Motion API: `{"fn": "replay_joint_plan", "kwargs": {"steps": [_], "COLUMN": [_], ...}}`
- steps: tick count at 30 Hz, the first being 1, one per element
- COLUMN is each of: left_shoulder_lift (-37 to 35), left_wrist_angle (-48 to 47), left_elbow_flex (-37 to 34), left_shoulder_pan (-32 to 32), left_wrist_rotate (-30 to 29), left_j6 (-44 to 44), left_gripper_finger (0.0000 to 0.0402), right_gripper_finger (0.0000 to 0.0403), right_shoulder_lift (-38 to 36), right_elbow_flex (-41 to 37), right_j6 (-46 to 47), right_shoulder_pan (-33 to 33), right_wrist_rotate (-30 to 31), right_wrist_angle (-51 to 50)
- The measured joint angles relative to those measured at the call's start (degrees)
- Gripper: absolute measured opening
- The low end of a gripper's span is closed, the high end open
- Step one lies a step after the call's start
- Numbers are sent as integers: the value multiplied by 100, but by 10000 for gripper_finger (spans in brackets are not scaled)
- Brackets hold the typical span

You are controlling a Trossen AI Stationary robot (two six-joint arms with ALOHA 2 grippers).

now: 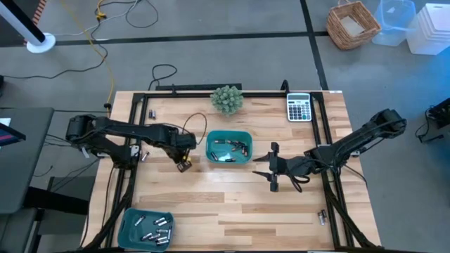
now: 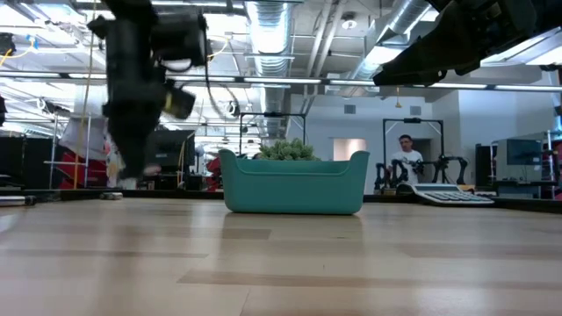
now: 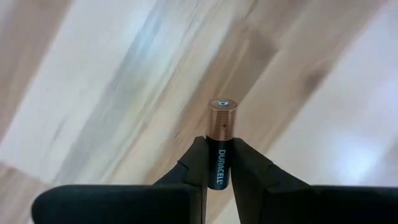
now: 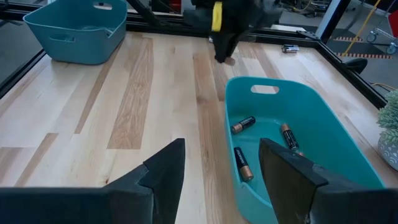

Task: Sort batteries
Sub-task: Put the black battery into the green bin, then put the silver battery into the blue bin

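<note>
My left gripper (image 1: 184, 163) hangs over the bare wood just left of the middle teal tray (image 1: 210, 149) and is shut on one black and copper battery (image 3: 222, 127). The same gripper shows blurred in the low view (image 2: 132, 171). That tray holds several batteries (image 4: 242, 163) lying on its floor. A second teal tray (image 1: 127, 223) at the near left corner also holds several batteries (image 1: 156, 226). My right gripper (image 1: 271, 167) waits open just right of the middle tray, pointing at it, its fingers (image 4: 168, 171) touching nothing. My left gripper pinches the battery's black body (image 3: 219, 163) between its two fingers. The copper end (image 3: 222, 118) with its terminal sticks out past the fingertips. The fingers point down and the battery lies across them, roughly level and lifted clear of the table.
A grey calculator (image 1: 299, 107) and a small green plant (image 1: 227, 99) stand near the far edge. Loose batteries lie at the far left (image 1: 151, 112) and near the right rail (image 1: 321, 216). A black frame (image 1: 232, 93) runs around the table. Bare wood spreads across the near middle.
</note>
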Motion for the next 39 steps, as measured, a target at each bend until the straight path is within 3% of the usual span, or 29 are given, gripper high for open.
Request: {"fn": "replay_joint_plan", "kwargs": {"steps": [5, 13, 18, 26, 33, 39], "left_shoulder_lift": [-683, -1519, -1247, -115, 480, 245], "left_wrist_angle": [60, 2096, 2878, 4298, 4946, 4679], "left_elbow_flex": [372, 243, 133, 123, 124, 124], "left_shoulder_pan": [-42, -39, -28, 144, 290, 393], "left_wrist_rotate": [-242, -337, -445, -527, -536, -548], "left_j6": [619, 1646, 1903, 2196, 2197, 2146], "left_gripper_finger": [38, 38, 38, 38, 127, 195], "right_gripper_finger": [219, 219, 219, 219, 219, 219], "right_shoulder_lift": [0, 0, 0, 0, 0, 0], "right_elbow_flex": [0, 0, 0, 0, 0, 0], "right_j6": [-3, -4, -15, -13, 2, 4], "right_shoulder_pan": [-20, -200, -201, -339, -375, -376], "right_wrist_rotate": [0, 2, 2, 4, 4, 2], "right_wrist_angle": [15, 32, 53, 72, 68, 52]}}
